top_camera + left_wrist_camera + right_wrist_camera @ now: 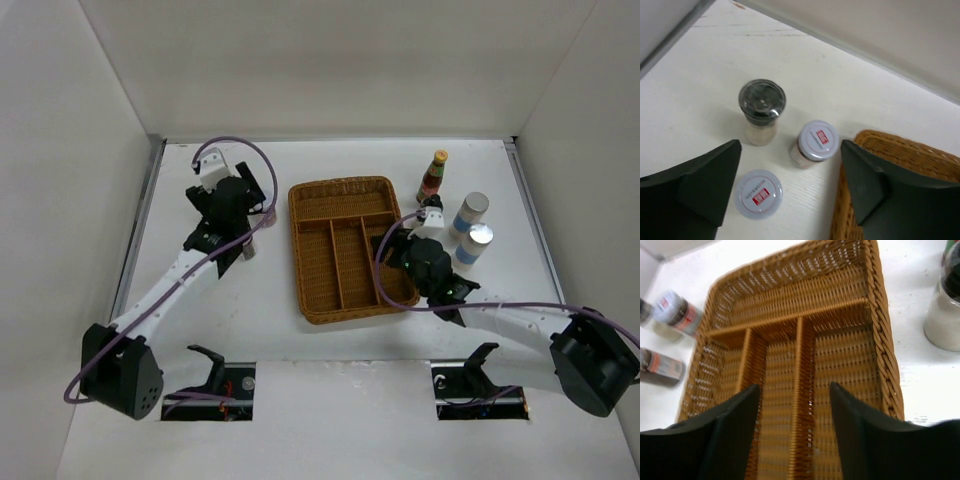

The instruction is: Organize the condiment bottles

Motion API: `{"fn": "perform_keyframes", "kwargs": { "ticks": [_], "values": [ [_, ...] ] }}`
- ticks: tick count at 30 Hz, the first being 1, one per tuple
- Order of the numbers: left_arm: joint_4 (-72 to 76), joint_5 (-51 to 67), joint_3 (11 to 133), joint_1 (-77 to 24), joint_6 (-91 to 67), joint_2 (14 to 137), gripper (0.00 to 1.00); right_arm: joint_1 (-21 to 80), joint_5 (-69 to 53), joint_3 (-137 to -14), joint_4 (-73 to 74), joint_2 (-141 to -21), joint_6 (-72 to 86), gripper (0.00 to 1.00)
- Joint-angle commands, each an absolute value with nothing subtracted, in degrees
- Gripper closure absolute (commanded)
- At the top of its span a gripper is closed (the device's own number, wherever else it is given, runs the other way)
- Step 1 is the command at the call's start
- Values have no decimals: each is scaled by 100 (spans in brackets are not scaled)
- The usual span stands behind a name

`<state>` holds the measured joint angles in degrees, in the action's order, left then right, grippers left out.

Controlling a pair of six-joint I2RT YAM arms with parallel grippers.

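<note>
1. Top external view: the wicker tray [297, 250] lies mid-table, between the two arms, and every bottle in view stands outside it.
2. Right of the tray's far corner stands the slim red-sauce bottle [434, 178] with its yellow cap. The two silver-lidded canisters [472, 212] [475, 243] stand upright just beside it, one nearer than the other.
3. The black-capped bottle [432, 212], with white contents, stands just off the tray's right rim, between the sauce bottle and the right arm.
4. Left wrist view: the left gripper [790, 147] hangs spread wide and holds nothing.
5. Below it the grey-lidded shaker [762, 102] stands upright on the table [700, 80].
6. The two short red-labelled jars [818, 140] [758, 193] stand close to the shaker. The first is just beside the tray's corner, the second by the left finger.
7. Right wrist view: the right gripper [795, 390] hovers over the tray's long compartments, its fingers moderately apart with nothing between them.
</note>
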<state>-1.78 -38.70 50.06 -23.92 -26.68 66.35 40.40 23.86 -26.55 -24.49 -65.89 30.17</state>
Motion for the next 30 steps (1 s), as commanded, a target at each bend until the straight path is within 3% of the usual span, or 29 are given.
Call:
{"fn": "perform_keyframes", "kwargs": {
  "ticks": [1,3,8,18,24,27,30],
  "values": [
    [-430,-4219,5518,-2062,-2593,7082,15,4030,2171,-2874,-2768,-6723,2997,24],
    [-448,-4184,5625,-1921,-2593,7381,11,4038,2136,-2900,-2769,-6820,2997,15],
    [-334,-3894,5914,-1464,-2637,8189,10,4047,2030,-2944,-2812,-6969,2962,7],
    [-18,-3489,6697,-1050,-2549,9597,11,4065,1828,-3024,-2847,-7146,2944,4],
    [210,-3603,6724,-936,-2505,9738,20,4065,1837,-2962,-2839,-6996,2927,4],
    [290,-3603,6689,-892,-2417,9773,34,4065,1828,-2927,-2883,-6970,2953,4],
    [465,-3700,6575,-883,-2347,9686,54,4065,1846,-2953,-2821,-6926,2927,4]
  ]
}}
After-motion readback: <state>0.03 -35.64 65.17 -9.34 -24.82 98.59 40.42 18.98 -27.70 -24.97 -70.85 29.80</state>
